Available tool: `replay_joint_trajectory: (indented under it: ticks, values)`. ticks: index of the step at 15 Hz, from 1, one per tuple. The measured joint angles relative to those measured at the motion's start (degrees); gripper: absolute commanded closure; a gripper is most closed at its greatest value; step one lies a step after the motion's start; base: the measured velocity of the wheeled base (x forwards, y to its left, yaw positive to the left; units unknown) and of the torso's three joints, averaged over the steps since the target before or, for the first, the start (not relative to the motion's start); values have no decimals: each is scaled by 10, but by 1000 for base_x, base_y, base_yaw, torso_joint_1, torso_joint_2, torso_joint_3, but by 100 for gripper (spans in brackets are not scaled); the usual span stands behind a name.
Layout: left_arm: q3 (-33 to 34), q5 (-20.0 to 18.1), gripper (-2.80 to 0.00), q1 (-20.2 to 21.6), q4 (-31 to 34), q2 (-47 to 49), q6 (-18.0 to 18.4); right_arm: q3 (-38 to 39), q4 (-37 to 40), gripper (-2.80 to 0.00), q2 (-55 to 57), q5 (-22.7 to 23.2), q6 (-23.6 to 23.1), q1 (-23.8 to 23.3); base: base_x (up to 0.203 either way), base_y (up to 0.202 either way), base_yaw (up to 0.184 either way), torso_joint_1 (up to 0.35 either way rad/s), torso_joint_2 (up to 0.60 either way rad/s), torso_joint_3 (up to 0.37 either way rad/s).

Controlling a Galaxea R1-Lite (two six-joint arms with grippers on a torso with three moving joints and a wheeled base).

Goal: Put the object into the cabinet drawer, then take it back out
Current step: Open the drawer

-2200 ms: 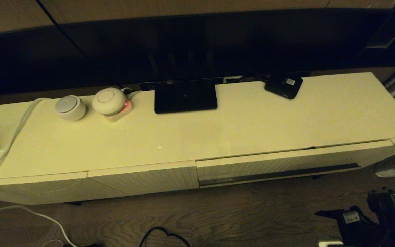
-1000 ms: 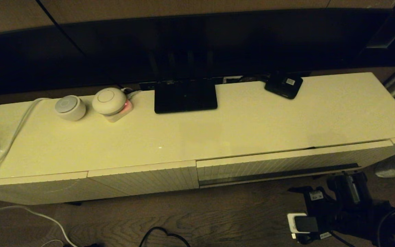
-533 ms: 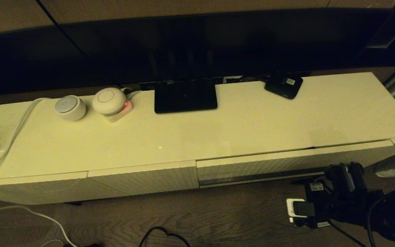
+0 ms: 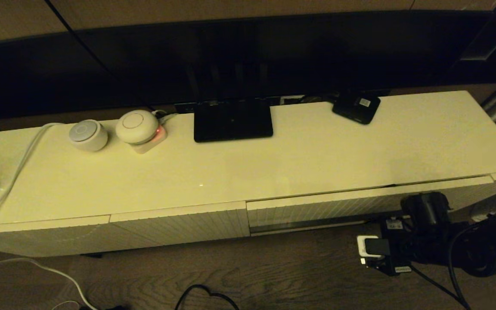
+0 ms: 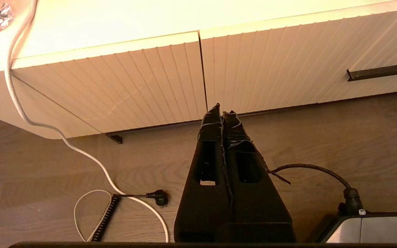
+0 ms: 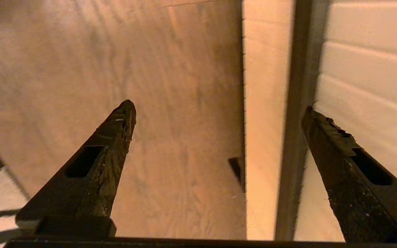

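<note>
Cabinet drawer [image 4: 360, 202] sits closed at the right of the cream unit in the head view, its dark handle strip [image 4: 308, 224] partly covered by the right end effector [image 4: 422, 206], which is pressed up against the ribbed front. On the surface [image 4: 274, 163] rest a black stand [image 4: 233, 120], a small black box [image 4: 355, 107] and two round white devices [image 4: 114, 129]. No umbrella shows.

Left wrist view: the left end effector [image 5: 222, 113] is clenched with nothing between its fingers, hovering over the wooden floor [image 5: 81, 165] before the ribbed panels.

Right wrist view: the right end effector [image 6: 219, 106] is spread wide, one finger [image 6: 322, 127] against the drawer front beside the handle strip [image 6: 293, 103].
</note>
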Motion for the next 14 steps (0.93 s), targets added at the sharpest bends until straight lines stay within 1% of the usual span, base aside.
replay_joint_trajectory:
  ticks: [14]
  values:
    - [0,0,0,0,0,0,0,-113,10,-280,74,7,1,-6,0,0,0,0,0,0]
